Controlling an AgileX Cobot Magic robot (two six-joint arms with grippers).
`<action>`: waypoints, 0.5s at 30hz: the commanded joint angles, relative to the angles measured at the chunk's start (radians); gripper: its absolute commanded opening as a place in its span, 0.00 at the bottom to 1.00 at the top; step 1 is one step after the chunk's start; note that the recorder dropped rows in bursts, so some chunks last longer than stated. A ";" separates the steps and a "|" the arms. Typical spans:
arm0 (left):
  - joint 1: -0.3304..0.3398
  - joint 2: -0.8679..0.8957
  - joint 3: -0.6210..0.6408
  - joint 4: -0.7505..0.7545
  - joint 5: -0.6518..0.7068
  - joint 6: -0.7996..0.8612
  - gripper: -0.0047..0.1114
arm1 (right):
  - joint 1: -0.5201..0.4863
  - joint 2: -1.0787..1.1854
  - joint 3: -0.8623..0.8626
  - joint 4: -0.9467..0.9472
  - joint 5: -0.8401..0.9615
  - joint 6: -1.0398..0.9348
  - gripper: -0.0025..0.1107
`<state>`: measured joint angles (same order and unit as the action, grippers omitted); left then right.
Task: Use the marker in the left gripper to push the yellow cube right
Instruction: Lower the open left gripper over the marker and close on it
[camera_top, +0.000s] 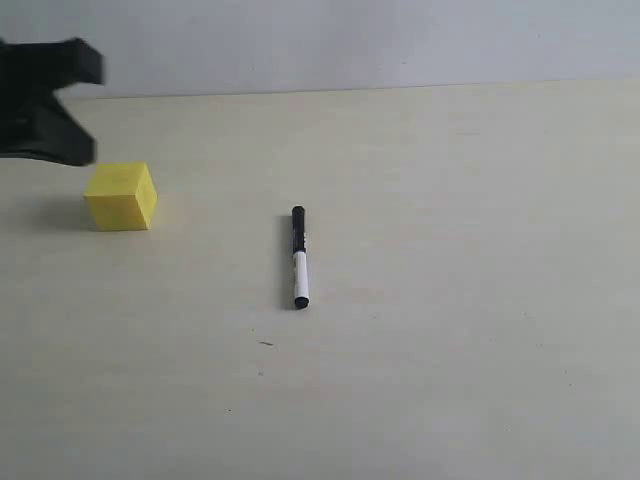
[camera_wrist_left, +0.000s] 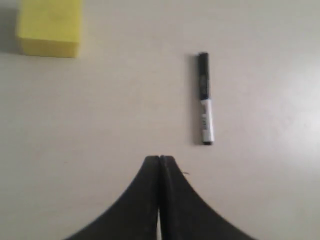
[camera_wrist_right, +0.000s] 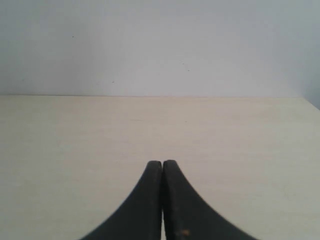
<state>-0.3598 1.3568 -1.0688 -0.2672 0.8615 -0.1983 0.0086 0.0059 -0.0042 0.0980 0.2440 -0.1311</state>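
Across the table (camera_top: 450, 350), exterior view: cube (camera_top: 121, 196) sits toward the 9 o'clock edge. The marker (camera_top: 298, 257) lies flat near centre, black cap toward 12 o'clock and white barrel toward 6. It is at about 4 o'clock from the cube and well apart from it.
Left gripper, exterior view: left gripper (camera_top: 45, 105) hangs at 11 o'clock from the cube, near it and not touching. Its grip cannot be read from this angle.
Left wrist view: left gripper (camera_wrist_left: 159, 162) has its fingers pressed together, clenched on nothing. Marker (camera_wrist_left: 205, 98) and cube (camera_wrist_left: 49, 27) both lie loose on the table beyond the tips, well apart from each other.
Right wrist view: right gripper (camera_wrist_right: 162, 165) is clenched and empty over the table. Neither marker nor cube shows here.
Progress: seemingly not begun. The marker is unheld and the cube looks unpushed.
Left to do: open the fingers, pick up the marker, bring it to the cube's 9 o'clock face, and push toward 3 o'clock.
Count: one cube, one marker, two grippers.
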 joint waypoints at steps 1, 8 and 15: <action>-0.214 0.194 -0.152 0.128 0.004 -0.123 0.04 | -0.003 -0.006 0.004 0.000 -0.007 0.002 0.02; -0.407 0.503 -0.431 0.395 0.160 -0.357 0.04 | -0.003 -0.006 0.004 0.000 -0.007 0.002 0.02; -0.422 0.731 -0.596 0.329 0.256 -0.349 0.05 | -0.003 -0.006 0.004 0.000 -0.007 0.002 0.02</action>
<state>-0.7770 2.0287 -1.6193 0.0802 1.0825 -0.5384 0.0086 0.0059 -0.0042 0.0980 0.2440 -0.1311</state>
